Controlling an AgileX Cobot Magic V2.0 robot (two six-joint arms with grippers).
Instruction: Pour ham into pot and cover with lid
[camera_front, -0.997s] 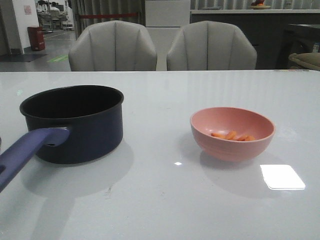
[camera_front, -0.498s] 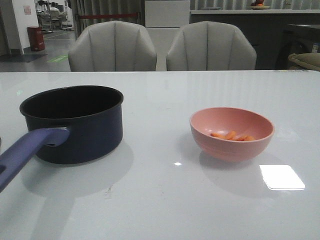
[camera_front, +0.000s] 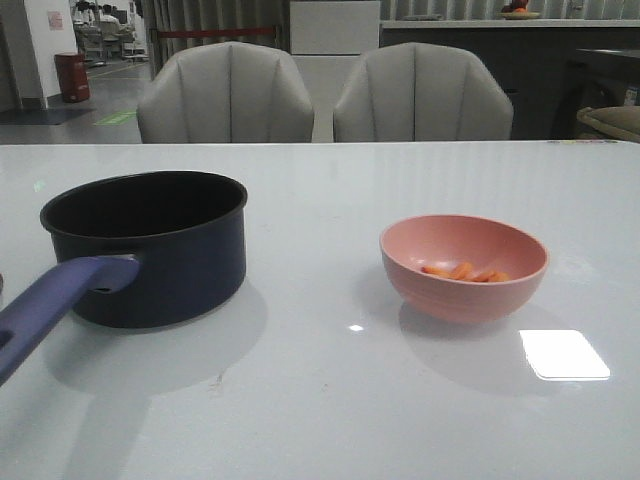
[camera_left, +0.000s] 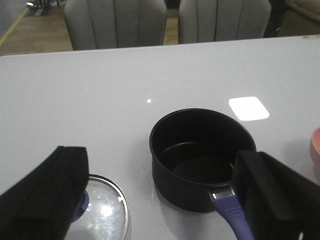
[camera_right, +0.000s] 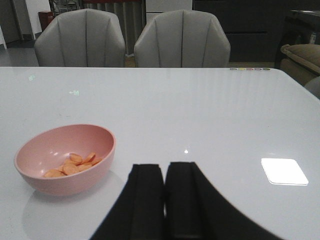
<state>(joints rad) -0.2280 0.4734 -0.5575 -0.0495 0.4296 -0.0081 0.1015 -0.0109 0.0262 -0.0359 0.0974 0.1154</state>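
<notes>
The dark navy pot (camera_front: 148, 248) stands at the table's left, its purple-blue handle (camera_front: 45, 310) pointing toward the near left; it also shows in the left wrist view (camera_left: 200, 157), empty inside. Several orange-pink ham pieces (camera_front: 465, 272) lie in a pink bowl (camera_front: 463, 266) at the right, also seen in the right wrist view (camera_right: 72, 165). The glass lid (camera_left: 105, 212) lies flat beside the pot, shown only in the left wrist view. My left gripper (camera_left: 160, 200) is open wide, above and short of pot and lid. My right gripper (camera_right: 165, 172) is shut and empty, to the right of the bowl.
Two grey chairs (camera_front: 225, 95) stand behind the table's far edge. A bright window reflection (camera_front: 563, 353) lies on the glossy white table near the bowl. Neither arm shows in the front view.
</notes>
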